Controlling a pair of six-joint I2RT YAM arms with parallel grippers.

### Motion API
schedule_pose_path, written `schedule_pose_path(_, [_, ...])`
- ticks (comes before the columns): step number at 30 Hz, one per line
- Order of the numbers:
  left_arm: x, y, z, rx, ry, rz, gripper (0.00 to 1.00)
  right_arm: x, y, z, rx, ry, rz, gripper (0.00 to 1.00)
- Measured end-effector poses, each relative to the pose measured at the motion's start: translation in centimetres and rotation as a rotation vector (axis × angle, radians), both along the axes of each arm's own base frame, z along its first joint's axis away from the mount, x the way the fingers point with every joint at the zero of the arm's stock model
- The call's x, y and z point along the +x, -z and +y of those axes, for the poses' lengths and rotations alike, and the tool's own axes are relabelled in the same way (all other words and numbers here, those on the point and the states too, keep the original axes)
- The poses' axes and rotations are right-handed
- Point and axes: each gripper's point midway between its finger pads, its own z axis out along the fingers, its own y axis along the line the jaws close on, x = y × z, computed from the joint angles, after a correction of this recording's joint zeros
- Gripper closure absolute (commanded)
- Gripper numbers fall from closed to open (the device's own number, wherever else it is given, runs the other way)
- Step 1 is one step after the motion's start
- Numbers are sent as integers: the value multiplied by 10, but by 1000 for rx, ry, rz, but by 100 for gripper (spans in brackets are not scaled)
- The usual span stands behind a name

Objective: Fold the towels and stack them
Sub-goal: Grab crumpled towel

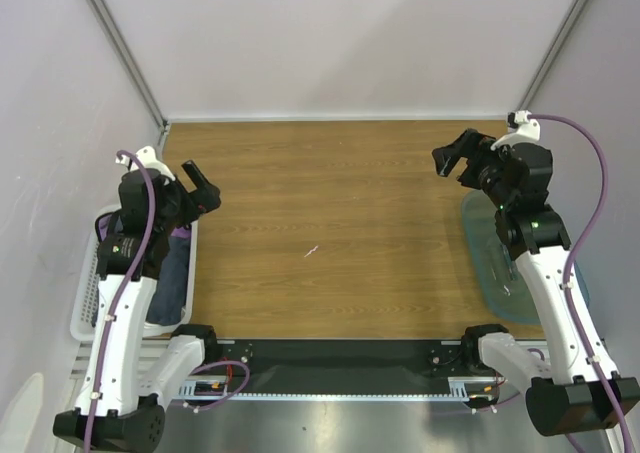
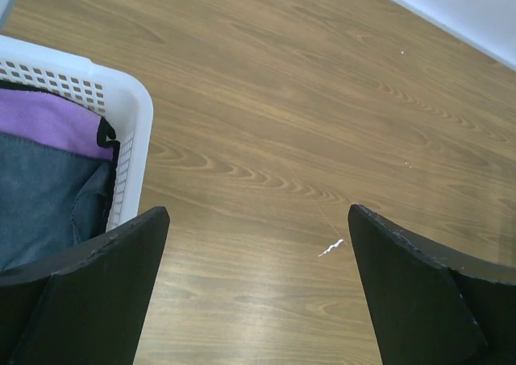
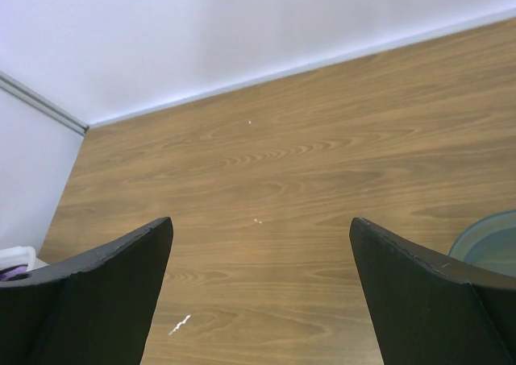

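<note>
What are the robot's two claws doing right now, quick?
Left black two-finger gripper: open, holding nothing.
Right black two-finger gripper: open, holding nothing.

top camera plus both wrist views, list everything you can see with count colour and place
table: 1, brown wood grain, middle of the scene
basket: 1, white perforated, at the table's left edge
purple towel: 1, purple, inside the basket
navy towel: 1, dark navy, inside the basket beside the purple one
bin: 1, translucent teal, at the table's right edge
scrap: 1, white, tiny, on bare wood near the middle
left arm: 1, white and black, near-left
right arm: 1, white and black, near-right
left pincer: 1, black, open, by the basket
right pincer: 1, black, open, above the table's far right
</note>
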Motion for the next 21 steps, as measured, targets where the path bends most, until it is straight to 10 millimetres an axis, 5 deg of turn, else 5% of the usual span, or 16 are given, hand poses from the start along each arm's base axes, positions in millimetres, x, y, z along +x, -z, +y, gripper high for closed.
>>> schedule_pose_path(9, [9, 22, 8, -23, -41, 93, 0, 5, 15, -2, -5, 20, 44, 0])
schedule_pose_path(15, [6, 40, 80, -134, -322, 144, 0, 3, 36, -2, 5, 22, 88, 0])
schedule_pose_path(21, [-35, 83, 143, -243, -648, 228, 0, 0, 52, -2, 7, 29, 126, 0])
